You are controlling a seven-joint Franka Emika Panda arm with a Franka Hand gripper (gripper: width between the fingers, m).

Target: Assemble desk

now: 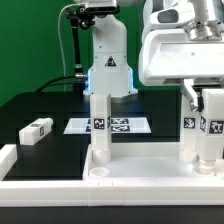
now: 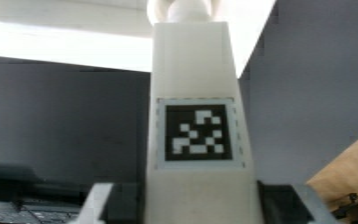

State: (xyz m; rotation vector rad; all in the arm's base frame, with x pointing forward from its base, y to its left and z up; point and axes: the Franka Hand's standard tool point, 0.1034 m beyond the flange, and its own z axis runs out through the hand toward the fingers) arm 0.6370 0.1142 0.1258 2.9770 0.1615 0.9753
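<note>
The white tabletop [image 1: 150, 168] lies along the front of the exterior view, rim up. One white tagged leg [image 1: 100, 125] stands upright in its corner on the exterior view's left. My gripper [image 1: 210, 100] is at the exterior view's right, shut on an upright tagged leg [image 1: 212, 128] over the tabletop's right end. Another upright leg [image 1: 188, 130] stands right beside it. In the wrist view my gripper [image 2: 199, 208] clamps this leg [image 2: 199, 110] between both fingers [image 2: 115, 205], its tag facing the camera. A fourth leg [image 1: 35, 130] lies loose on the black table.
The marker board [image 1: 125, 127] lies flat behind the tabletop, in front of the robot's base [image 1: 108, 70]. A low white border rail [image 1: 15, 165] runs along the front on the exterior view's left.
</note>
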